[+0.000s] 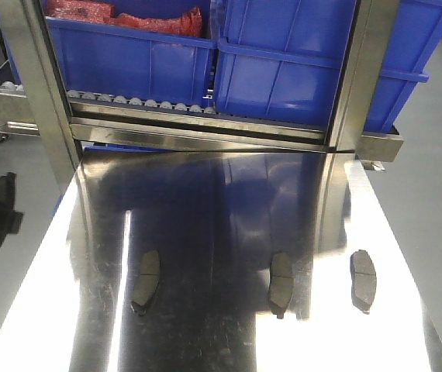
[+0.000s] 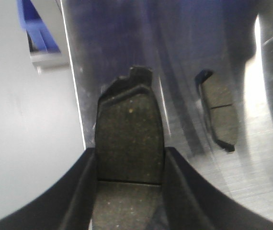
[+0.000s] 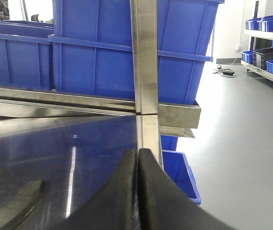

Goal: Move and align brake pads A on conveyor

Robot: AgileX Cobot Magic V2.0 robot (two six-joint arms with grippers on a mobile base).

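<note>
Pick-up step, by the look: your left pincer pinches one brake pad A between its tips, 2nd pad ahead-right on the steel surface, right pincer pressed together, empty; next calls for carrying it to the conveyor, out of frame.

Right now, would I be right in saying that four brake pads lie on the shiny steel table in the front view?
Not quite: three brake pads lie on the shiny steel table in the front view, not four. The left wrist view shows another brake pad held in the left gripper.
</note>
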